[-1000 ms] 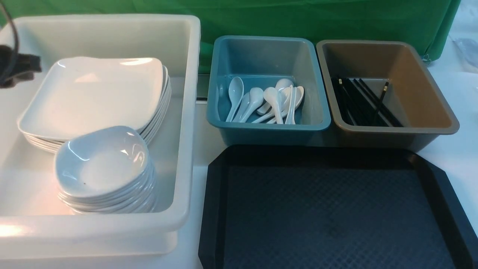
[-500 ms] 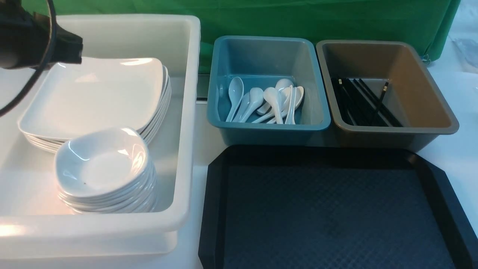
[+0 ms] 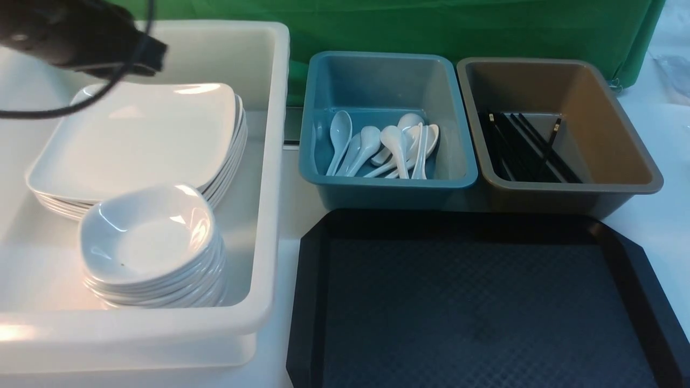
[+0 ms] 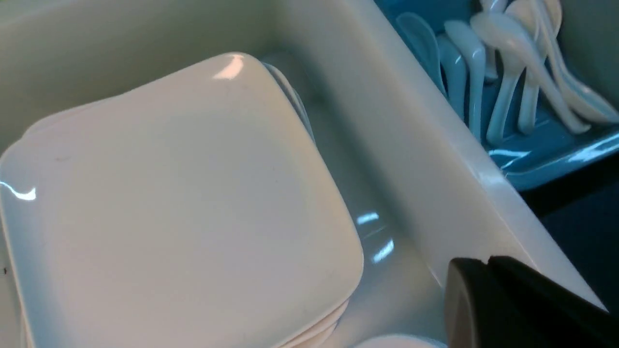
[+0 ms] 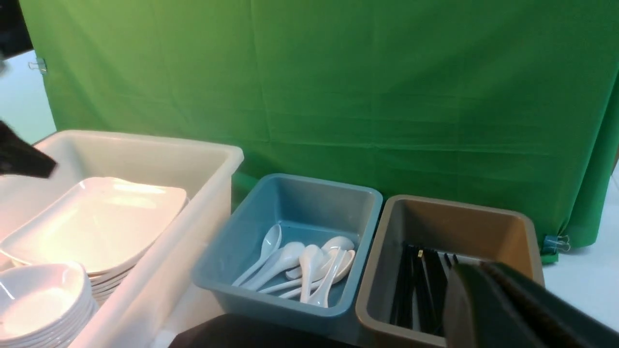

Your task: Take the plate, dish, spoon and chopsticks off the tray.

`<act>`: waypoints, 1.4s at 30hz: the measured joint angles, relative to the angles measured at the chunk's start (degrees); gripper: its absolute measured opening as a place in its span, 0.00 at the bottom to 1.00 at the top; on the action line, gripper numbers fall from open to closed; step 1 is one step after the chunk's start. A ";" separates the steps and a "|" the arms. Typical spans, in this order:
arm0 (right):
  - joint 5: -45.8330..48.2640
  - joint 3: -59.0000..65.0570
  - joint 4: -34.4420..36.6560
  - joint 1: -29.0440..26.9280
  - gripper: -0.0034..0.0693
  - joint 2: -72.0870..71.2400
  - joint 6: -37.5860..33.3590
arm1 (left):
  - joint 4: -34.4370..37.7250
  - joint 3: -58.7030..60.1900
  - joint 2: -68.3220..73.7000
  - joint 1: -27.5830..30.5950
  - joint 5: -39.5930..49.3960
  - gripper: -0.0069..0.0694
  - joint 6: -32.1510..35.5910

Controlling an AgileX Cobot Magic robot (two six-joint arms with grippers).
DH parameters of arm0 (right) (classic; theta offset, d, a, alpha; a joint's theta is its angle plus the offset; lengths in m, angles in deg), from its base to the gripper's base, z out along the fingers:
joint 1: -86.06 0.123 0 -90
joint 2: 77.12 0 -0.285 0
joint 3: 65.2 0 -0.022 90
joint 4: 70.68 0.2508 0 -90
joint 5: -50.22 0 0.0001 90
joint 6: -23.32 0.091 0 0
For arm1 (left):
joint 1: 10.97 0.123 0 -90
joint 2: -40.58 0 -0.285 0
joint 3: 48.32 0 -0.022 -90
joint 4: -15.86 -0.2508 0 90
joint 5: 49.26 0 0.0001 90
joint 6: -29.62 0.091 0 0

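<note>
The black tray point(image 3: 474, 226) lies at the front right with nothing on it. A stack of large white square plates point(image 3: 140, 140) sits in the white tub point(image 3: 269, 161), also seen in the left wrist view point(image 4: 169, 217). A stack of small white dishes point(image 3: 151, 237) stands in front of it. White spoons point(image 3: 388, 143) lie in the blue tub point(image 3: 388, 186). Black chopsticks point(image 3: 523, 145) lie in the brown tub point(image 3: 571, 188). My left gripper point(image 3: 159, 56) hovers above the plate stack's far edge, fingers together and empty point(image 4: 487, 261). My right gripper point(image 5: 481, 267) is shut, empty, raised before the brown tub.
A green cloth point(image 3: 431, 27) hangs behind the tubs. The three tubs stand side by side along the tray's far and left sides. White table point(image 3: 663, 215) shows to the right of the tray. A cable point(image 3: 32, 113) loops from the left arm over the white tub.
My left arm has risen from the left edge and swung right across the back of the white tub, above the plates. My right gripper has also risen. Nothing else has moved.
</note>
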 joint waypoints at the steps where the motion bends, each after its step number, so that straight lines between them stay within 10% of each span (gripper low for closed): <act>1: 0.12 0.00 0.00 0.00 0.08 0.00 0.05 | -2.51 -1.66 2.21 -1.50 1.69 0.09 -1.89; 19: 3.34 0.00 0.17 0.00 0.08 0.00 0.13 | -8.97 -19.44 31.75 -3.74 11.03 0.10 -8.46; 42: 3.22 0.00 0.18 0.00 0.09 0.04 0.13 | -11.98 -19.98 34.72 -3.74 16.07 0.11 -12.32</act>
